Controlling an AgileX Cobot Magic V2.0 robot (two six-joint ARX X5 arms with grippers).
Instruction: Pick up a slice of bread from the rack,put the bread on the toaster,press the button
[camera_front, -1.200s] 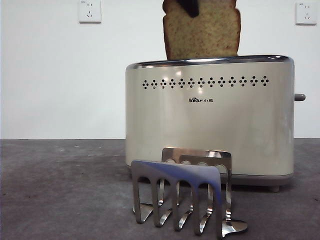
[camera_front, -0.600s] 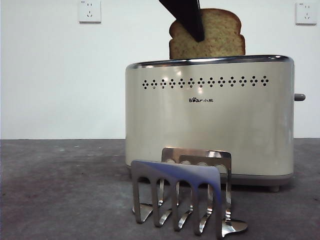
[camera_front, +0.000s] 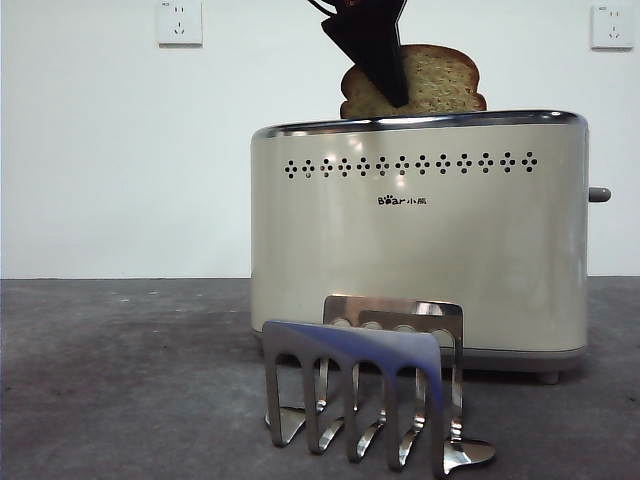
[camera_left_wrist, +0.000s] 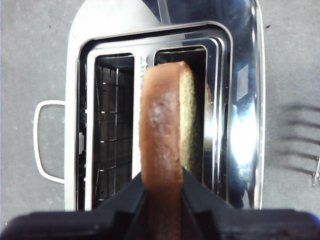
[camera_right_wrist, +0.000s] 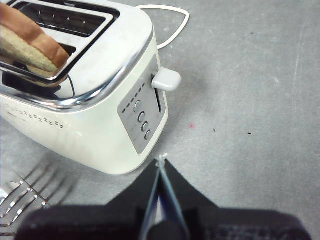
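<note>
The left gripper has matte black wedge-shaped fingers on a broad black body. The right gripper matches it, its tapering black fingers edged with pale grey lines.

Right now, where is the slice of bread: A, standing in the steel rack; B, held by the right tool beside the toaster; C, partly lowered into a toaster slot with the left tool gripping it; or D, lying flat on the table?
C: the slice of bread is partly down in a slot of the toaster, its domed top still showing above the rim, pinched by the left tool.
</note>
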